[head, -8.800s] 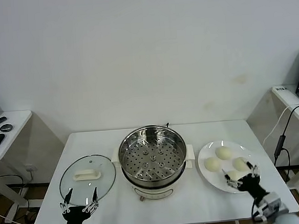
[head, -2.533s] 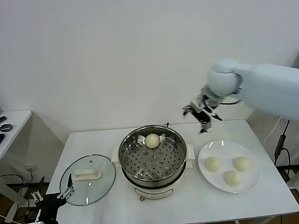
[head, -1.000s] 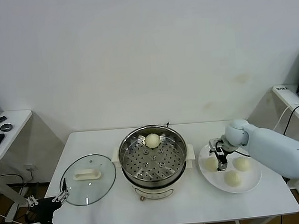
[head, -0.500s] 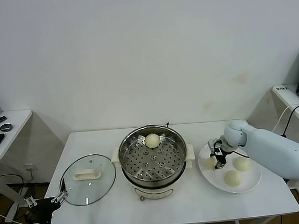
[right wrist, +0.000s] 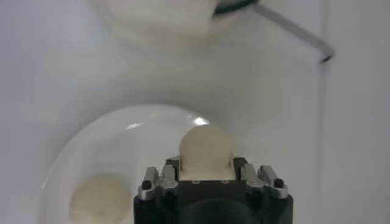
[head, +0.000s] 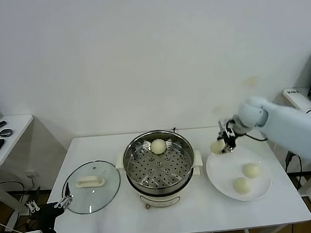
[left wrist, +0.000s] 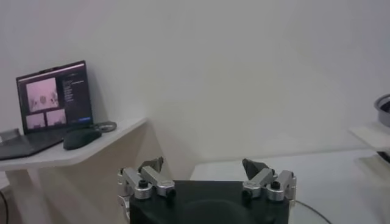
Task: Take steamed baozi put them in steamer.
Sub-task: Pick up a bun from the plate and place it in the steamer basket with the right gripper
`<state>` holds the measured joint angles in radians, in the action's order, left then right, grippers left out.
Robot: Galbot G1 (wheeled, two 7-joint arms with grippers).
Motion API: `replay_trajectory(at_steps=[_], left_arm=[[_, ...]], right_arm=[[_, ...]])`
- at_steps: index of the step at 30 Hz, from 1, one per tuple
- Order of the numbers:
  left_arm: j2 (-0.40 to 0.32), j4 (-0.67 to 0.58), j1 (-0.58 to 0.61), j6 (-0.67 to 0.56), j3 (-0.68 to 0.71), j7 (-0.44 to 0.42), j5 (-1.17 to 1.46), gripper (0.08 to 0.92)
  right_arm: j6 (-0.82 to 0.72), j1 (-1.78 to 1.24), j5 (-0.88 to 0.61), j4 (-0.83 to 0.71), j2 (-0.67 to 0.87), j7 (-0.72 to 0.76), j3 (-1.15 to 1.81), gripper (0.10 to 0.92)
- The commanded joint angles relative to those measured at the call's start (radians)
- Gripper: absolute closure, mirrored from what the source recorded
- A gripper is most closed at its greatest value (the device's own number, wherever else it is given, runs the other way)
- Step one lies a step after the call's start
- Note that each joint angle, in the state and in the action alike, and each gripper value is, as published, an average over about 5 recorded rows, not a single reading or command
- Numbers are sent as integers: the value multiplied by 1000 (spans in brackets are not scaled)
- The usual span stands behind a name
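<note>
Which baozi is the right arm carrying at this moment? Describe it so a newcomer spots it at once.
Start at the steel steamer mid-table, then look toward the white plate on its right. Above the plate's near-steamer edge, the right gripper holds one baozi in the air; the others lie on the plate or in the steamer.

right arm [head: 292,125] – smooth pale-blue shell | tool [right wrist: 207,159] – black body, silver screwed knuckles

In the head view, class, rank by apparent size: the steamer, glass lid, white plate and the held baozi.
1. Steamer.
2. White plate and glass lid: look about alike.
3. Baozi, held by the right gripper; smallest.
</note>
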<state>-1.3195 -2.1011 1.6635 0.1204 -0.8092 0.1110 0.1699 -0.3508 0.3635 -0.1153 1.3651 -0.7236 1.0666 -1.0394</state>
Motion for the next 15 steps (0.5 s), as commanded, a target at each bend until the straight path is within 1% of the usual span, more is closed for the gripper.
replay_trajectory(at_steps=[1, 5, 8, 11, 15], left_arm=[[4, 8, -6, 1, 5, 0, 1, 177], [4, 14, -11, 1, 14, -1, 0, 177], [1, 21, -17, 1, 16, 0, 0, 177], [-2, 28, -23, 1, 12, 0, 0, 177], [-7, 30, -27, 2, 7, 0, 1, 177]], right_arm=[[-105, 475, -319, 156, -67, -18, -303, 492], [-184, 526, -444, 211, -140, -65, -363, 491], [-238, 508, -519, 219, -206, -110, -373, 491], [-280, 470, -569, 202, -283, -151, -367, 491], [-325, 398, -593, 156, -392, -200, -356, 491]])
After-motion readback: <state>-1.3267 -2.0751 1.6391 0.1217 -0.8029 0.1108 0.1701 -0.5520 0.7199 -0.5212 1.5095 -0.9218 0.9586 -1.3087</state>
